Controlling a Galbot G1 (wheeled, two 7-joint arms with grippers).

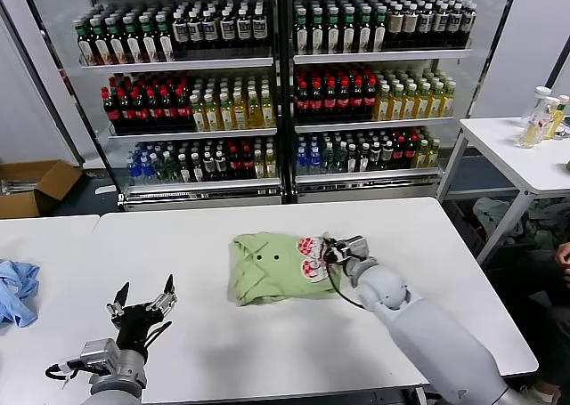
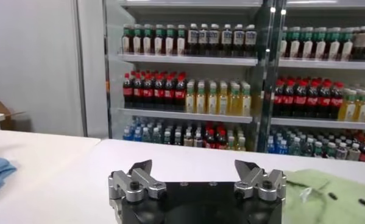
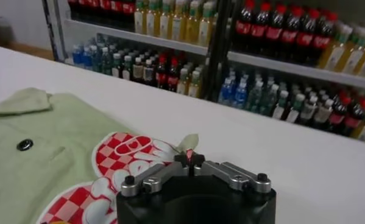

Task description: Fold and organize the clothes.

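**Green shirt pinched at its printed edge by the right gripper**

Green cotton, partly folded, lies near the middle of the white table (image 1: 267, 352): the T-shirt (image 1: 267, 267) is a rumpled bundle whose long axis runs across the table, side to side as the robot faces it. Its red-and-white print (image 1: 312, 255) sits at the end nearest the robot's right arm, with small dark dots further in towards the shirt's middle.

Every place here is read from the T-shirt. At its printed end, touching the cloth, is the right gripper (image 1: 337, 252). In the right wrist view its jaws are drawn together, and a small peak of pale green fabric stands up just at the fingertips (image 3: 190, 159), so it looks to be holding a pinch of the shirt's edge beside the print (image 3: 118, 167).

The left gripper (image 1: 142, 305) hangs well apart from the T-shirt, off its plain end and nearer the robot's body, with its jaws spread wide and nothing between them; its own wrist view shows the shirt (image 2: 328, 198) only as a green corner off to one side. Further out past that end lies a light blue cloth (image 1: 16, 289).

So the right arm is much the nearer, and the shirt's bulk lies away from its grip towards the robot's left. My judgement is that the right gripper will soon let go, leaving the printed end unfolded.
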